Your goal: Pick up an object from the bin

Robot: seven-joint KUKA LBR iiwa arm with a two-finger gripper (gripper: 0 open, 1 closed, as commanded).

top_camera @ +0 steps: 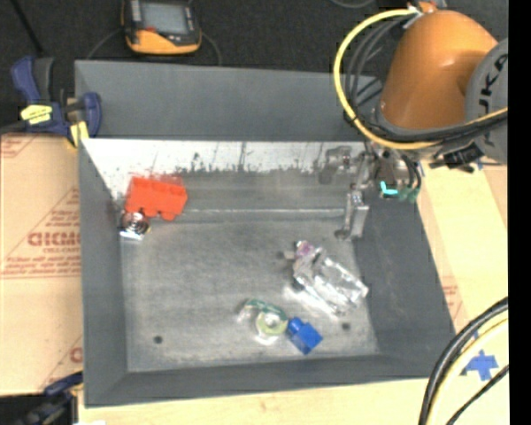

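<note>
My gripper (352, 220) hangs over the right rear part of the bin floor, with a finger pointing down and nothing visible between the fingers. Below it and toward the front lies a clear plastic thing (329, 282) with a small purple bit at its upper left end. Further forward rests a small clear piece with a green ring (265, 320), and a small blue block (304, 335) touches its right side. All of these lie apart from the gripper.
An orange-red block (156, 197) with a small shiny metal piece (134, 225) at its lower left sits in the bin's far left corner. The arm's orange cover and cables hang above the right rear rim.
</note>
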